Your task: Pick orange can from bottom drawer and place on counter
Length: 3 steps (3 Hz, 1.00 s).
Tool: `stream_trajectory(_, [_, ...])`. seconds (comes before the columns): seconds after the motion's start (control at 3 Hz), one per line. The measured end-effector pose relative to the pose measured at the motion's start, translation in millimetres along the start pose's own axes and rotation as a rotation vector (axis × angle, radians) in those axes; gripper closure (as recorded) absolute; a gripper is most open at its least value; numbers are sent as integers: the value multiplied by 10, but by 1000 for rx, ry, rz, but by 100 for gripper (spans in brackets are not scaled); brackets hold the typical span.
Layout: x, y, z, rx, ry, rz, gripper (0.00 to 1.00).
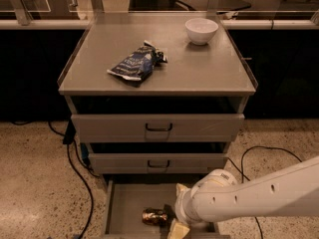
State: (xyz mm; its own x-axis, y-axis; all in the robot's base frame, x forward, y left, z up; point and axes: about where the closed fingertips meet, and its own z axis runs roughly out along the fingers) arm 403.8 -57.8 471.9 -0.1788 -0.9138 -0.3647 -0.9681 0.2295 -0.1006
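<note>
Resting in the open bottom drawer [124, 203], the orange can [154, 216] sits just beside the gripper [176, 209], jaws spread, holding nothing; the grey counter [199, 68] bears a snack bag [135, 62] and a white bowl [201, 30]; black cables [75, 171] trail over the speckled floor [35, 183].

You have the gripper [177, 209] low in the pulled-out bottom drawer [119, 203], fingers [178, 229] spread apart, just right of the can [154, 216], which lies on its side. Up on the counter [199, 68] you see a blue bag [135, 63] and a white bowl [201, 30], well apart.
</note>
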Motion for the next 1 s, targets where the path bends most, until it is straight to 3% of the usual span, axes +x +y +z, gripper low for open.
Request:
stream_trajectory(0.33, [25,-89,164,12,-44,-5,0])
stream_trajectory(1.0, [57,-280,944,0,-153,-23,0])
